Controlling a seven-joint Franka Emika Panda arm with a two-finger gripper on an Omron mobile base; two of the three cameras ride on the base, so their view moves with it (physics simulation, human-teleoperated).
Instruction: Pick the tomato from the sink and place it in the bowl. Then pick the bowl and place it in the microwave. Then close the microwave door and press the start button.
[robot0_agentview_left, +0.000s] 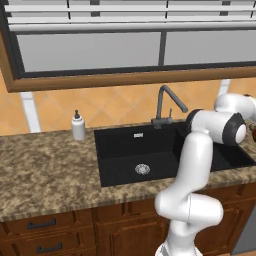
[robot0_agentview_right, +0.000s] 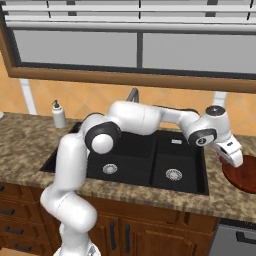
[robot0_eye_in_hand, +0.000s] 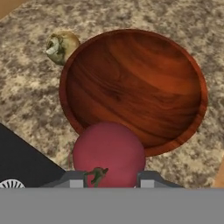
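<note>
In the hand view the pinkish-red tomato (robot0_eye_in_hand: 109, 153) sits between the two dark fingertips (robot0_eye_in_hand: 72, 180), so my gripper (robot0_eye_in_hand: 108, 180) is shut on it. It hangs above the near rim of the wide reddish-brown bowl (robot0_eye_in_hand: 135, 85), which stands on the granite counter. In the right base view the arm reaches across the black sink (robot0_agentview_right: 135, 160) to the right, and the hand (robot0_agentview_right: 227, 150) hovers at the left edge of the bowl (robot0_agentview_right: 242, 175). The sink (robot0_agentview_left: 150, 150) with its dark faucet (robot0_agentview_left: 167, 105) lies in the middle of the left base view. The microwave is out of view.
A small yellowish-white bulb-like object (robot0_eye_in_hand: 61, 46) lies on the counter next to the bowl's far-left rim. A white soap dispenser (robot0_agentview_left: 78, 126) stands left of the sink. Granite counter (robot0_agentview_left: 45, 170) stretches left; wooden cabinets (robot0_agentview_left: 50, 232) run below. A window runs above the tiled wall.
</note>
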